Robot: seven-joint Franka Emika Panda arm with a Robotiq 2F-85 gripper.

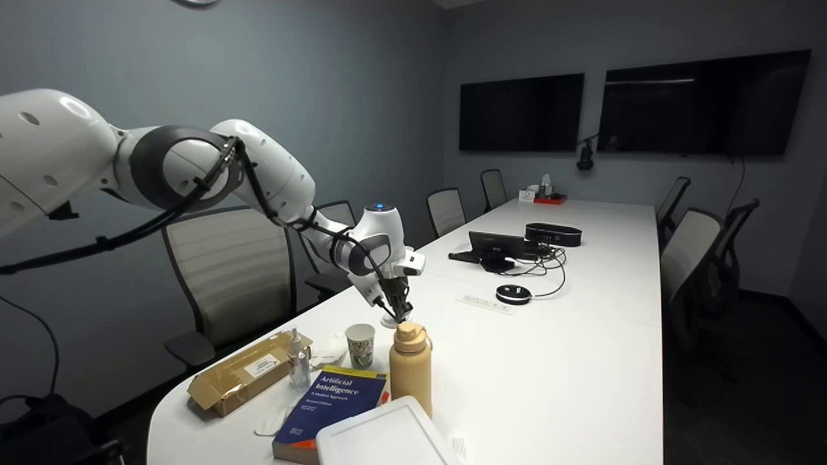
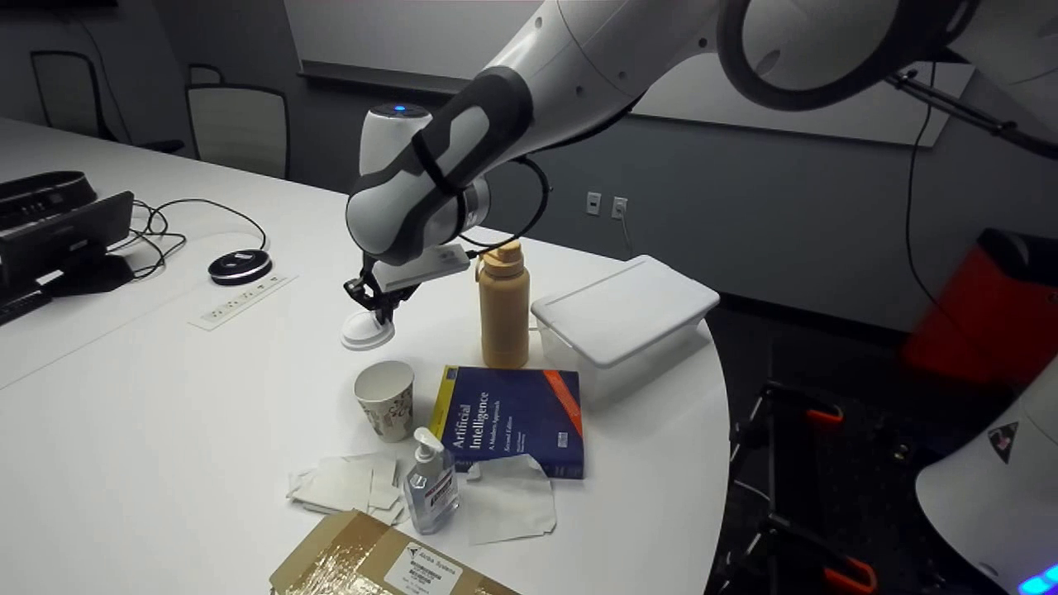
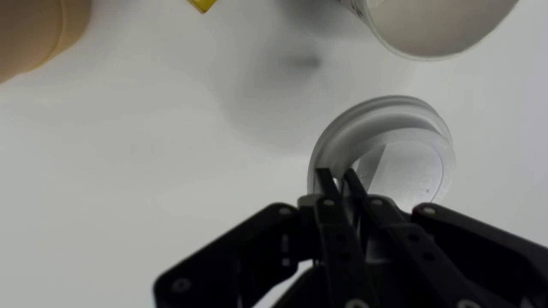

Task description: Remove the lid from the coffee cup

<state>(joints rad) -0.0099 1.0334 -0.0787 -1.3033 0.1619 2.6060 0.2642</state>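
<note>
The coffee cup stands upright and open on the white table, a paper cup with a leaf print (image 2: 385, 403). The cup also shows in an exterior view (image 1: 360, 347) and at the top of the wrist view (image 3: 441, 25). My gripper (image 3: 337, 171) has its two black fingertips nearly together with the edge of the white lid (image 3: 385, 137) between them. In both exterior views the lid (image 2: 366, 331) hangs at the tips of the gripper (image 2: 382, 314), beside the cup and apart from it. How high it is above the table is hard to tell.
A tall tan bottle (image 2: 504, 310) stands beside the gripper. A blue book (image 2: 512, 421), a clear box with white lid (image 2: 626, 306), a sanitizer bottle (image 2: 431, 487), napkins (image 2: 343, 483) and a cardboard box (image 2: 372, 562) lie around. A black puck (image 2: 240, 266) is farther off.
</note>
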